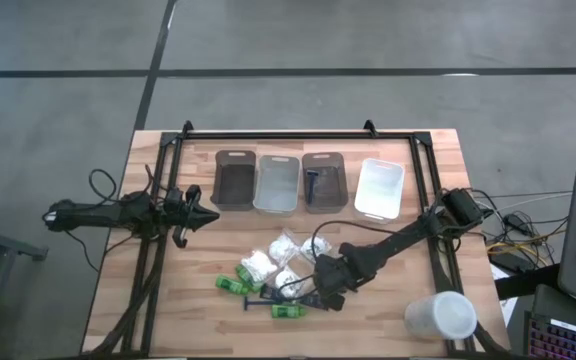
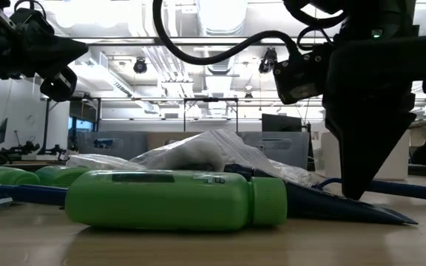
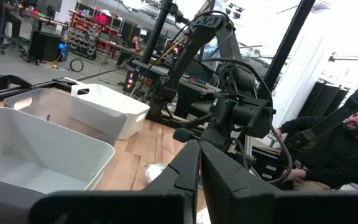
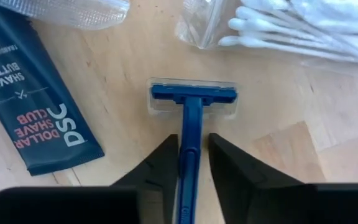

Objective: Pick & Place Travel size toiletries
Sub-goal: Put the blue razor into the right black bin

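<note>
The toiletries lie in a loose heap on the table's near middle: green mini bottles (image 1: 233,285) (image 1: 288,312) (image 2: 172,198), clear-wrapped white packets (image 1: 286,262) (image 2: 213,159), a black shave-butter tube (image 4: 42,99) and blue razors (image 1: 258,303). My right gripper (image 1: 323,292) (image 4: 193,163) points down, open, over one blue razor (image 4: 191,118) that lies flat on the wood. Its fingers stand on either side of the razor's handle, and bare wood shows beside one finger. My left gripper (image 1: 206,215) (image 3: 199,177) hovers shut above the table's left half, away from the heap.
Four bins stand in a row at the far side: dark grey (image 1: 235,180), clear (image 1: 276,183), grey (image 1: 334,180) with a razor (image 1: 315,186) inside, and white (image 1: 379,188). A large white cup (image 1: 440,318) stands at the near right corner. A seated person (image 3: 340,149) shows beyond the table.
</note>
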Tool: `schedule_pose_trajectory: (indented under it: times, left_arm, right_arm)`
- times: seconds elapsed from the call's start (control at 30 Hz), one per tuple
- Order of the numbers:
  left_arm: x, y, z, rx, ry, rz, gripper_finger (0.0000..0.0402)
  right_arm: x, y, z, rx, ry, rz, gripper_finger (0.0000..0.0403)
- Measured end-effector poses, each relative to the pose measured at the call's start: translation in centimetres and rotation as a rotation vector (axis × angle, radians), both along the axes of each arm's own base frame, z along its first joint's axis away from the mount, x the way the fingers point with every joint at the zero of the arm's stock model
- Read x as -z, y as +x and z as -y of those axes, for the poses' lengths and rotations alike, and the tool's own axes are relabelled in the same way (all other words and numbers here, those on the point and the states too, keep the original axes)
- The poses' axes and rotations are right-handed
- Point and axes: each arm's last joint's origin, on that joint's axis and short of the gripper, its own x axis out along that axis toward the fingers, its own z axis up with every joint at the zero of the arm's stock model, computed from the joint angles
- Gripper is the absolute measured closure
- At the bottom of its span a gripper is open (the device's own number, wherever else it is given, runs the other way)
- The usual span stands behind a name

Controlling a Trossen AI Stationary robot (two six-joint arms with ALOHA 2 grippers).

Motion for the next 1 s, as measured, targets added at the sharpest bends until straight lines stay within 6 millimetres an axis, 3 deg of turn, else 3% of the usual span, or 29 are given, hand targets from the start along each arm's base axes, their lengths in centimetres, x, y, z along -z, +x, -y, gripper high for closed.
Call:
schedule_pose_trajectory:
  times: [0.2, 0.53, 0.8, 1.0]
  left_arm:
    - [0.0, 0.0, 0.0, 0.0, 0.0, 0.0, 0.0383]
    - [0.0, 0.0, 0.0, 0.0, 0.0, 0.0, 0.0383]
    - [0.0, 0.0, 0.0, 0.0, 0.0, 0.0, 0.0383]
    - [0.1, 0.0, 0.0, 0.0, 0.0, -0.007, 0.0383]
  right_arm:
    - [-0.1, 0.0, -0.1, 0.118, 0.028, -0.001, 0.0374]
    - [-0.8, 0.3, -0.2, 0.372, 0.053, 0.059, 0.0358]
    - [-4.6, 0.0, 1.1, 0.781, -0.066, 0.39, 0.0373]
    - [-7.0, 0.3, 4.6, 0.951, -0.167, 0.554, 0.0373]
